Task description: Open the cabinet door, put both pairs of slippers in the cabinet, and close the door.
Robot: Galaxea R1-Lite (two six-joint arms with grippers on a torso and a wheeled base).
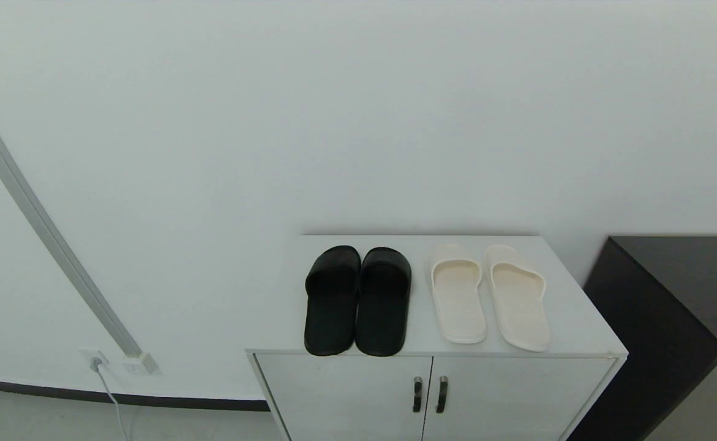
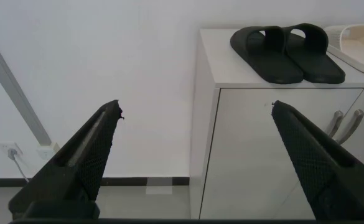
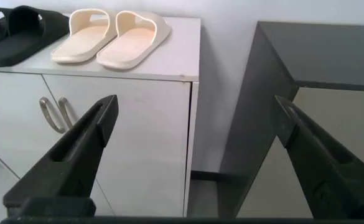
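Note:
A white cabinet (image 1: 572, 324) stands against the wall with both doors closed; two dark handles (image 1: 428, 394) meet at its middle. On top lie a pair of black slippers (image 1: 358, 300) on the left and a pair of cream slippers (image 1: 488, 297) on the right. My left gripper (image 2: 195, 109) is open, held in the air left of the cabinet (image 2: 262, 162), level with its top edge. The black slippers (image 2: 287, 53) lie beyond it. My right gripper (image 3: 195, 106) is open, off the cabinet's right corner (image 3: 169, 124), with the cream slippers (image 3: 110, 37) farther back.
A dark cabinet (image 1: 670, 318) stands close to the right of the white one. A wall socket with a plugged cable (image 1: 96, 362) and a slanted grey conduit (image 1: 40, 220) are on the wall to the left. Bare floor lies left of the white cabinet.

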